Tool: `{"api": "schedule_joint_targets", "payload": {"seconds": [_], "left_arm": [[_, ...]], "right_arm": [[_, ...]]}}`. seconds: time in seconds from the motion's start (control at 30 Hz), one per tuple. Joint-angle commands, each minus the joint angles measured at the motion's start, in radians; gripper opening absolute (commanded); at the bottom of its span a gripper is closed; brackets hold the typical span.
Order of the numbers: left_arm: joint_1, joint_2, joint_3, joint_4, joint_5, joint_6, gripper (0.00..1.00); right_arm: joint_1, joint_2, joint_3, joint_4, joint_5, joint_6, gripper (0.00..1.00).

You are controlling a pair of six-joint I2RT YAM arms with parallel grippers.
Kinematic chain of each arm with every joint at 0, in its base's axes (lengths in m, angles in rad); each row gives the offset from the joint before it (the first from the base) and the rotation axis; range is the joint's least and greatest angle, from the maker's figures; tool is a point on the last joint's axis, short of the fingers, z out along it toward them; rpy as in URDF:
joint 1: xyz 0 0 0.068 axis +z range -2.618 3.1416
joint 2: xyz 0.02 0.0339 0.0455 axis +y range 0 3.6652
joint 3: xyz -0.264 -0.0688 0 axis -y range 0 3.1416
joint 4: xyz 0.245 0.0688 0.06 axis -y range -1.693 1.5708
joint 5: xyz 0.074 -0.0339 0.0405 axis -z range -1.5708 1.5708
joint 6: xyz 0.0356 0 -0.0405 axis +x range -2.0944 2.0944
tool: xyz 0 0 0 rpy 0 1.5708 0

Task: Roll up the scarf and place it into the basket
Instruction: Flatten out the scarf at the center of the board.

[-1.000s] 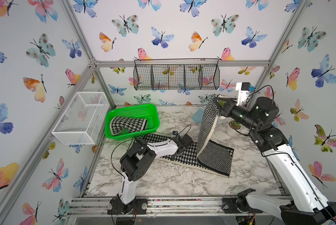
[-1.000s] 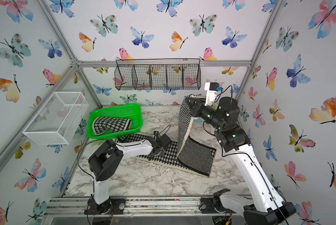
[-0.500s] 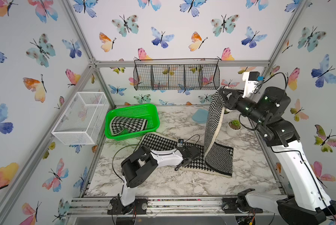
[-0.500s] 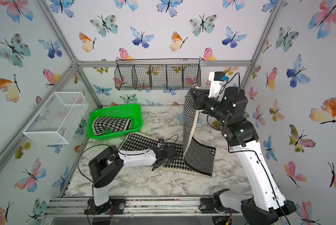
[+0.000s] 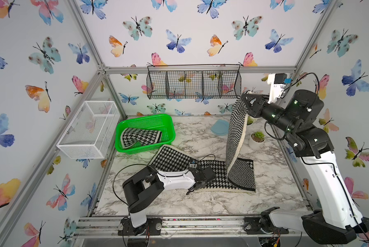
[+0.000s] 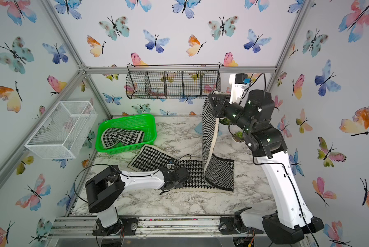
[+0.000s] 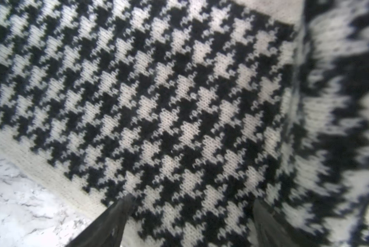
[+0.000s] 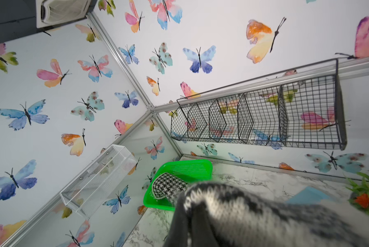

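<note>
Soft, floppy knitted scarf hangs from the right gripper, pinched at its end. The left gripper is spread over the flat part, whose near edge looks grabbable.

Your right gripper pinches the scarf end high; your left gripper sits low over its flat houndstooth part.

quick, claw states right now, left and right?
Left claw: open, nothing gripped, low over the flat houndstooth part of the scarf.
Right claw: shut on the scarf's upper end.
</note>
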Motion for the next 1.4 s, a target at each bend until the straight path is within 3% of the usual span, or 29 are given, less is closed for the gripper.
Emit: {"api": "schedule_joint_targets", "payload": {"seconds": [0.0,0.4,0.7,1.07,1.37], "left_arm": [[0.054,0.000,0.036,-0.050,-0.005,0.006,0.94],[0.282,0.059,0.100,-0.024,-0.029,0.156,0.94],[0.523,-0.005,-0.076,0.098,0.038,0.246,0.93],[0.565,-0.189,-0.315,0.212,0.220,0.163,0.93],[0.546,-0.529,-0.450,0.153,0.243,0.069,0.93]], "right_arm": [[0.005,-0.033,-0.081,0.091,-0.063,0.061,0.02],[0.039,-0.115,-0.244,0.164,-0.119,0.118,0.01],[0.077,-0.135,-0.330,0.206,-0.069,0.111,0.02],[0.078,-0.117,-0.346,0.219,-0.057,0.096,0.03],[0.080,-0.100,-0.332,0.170,-0.045,0.049,0.03]]}}
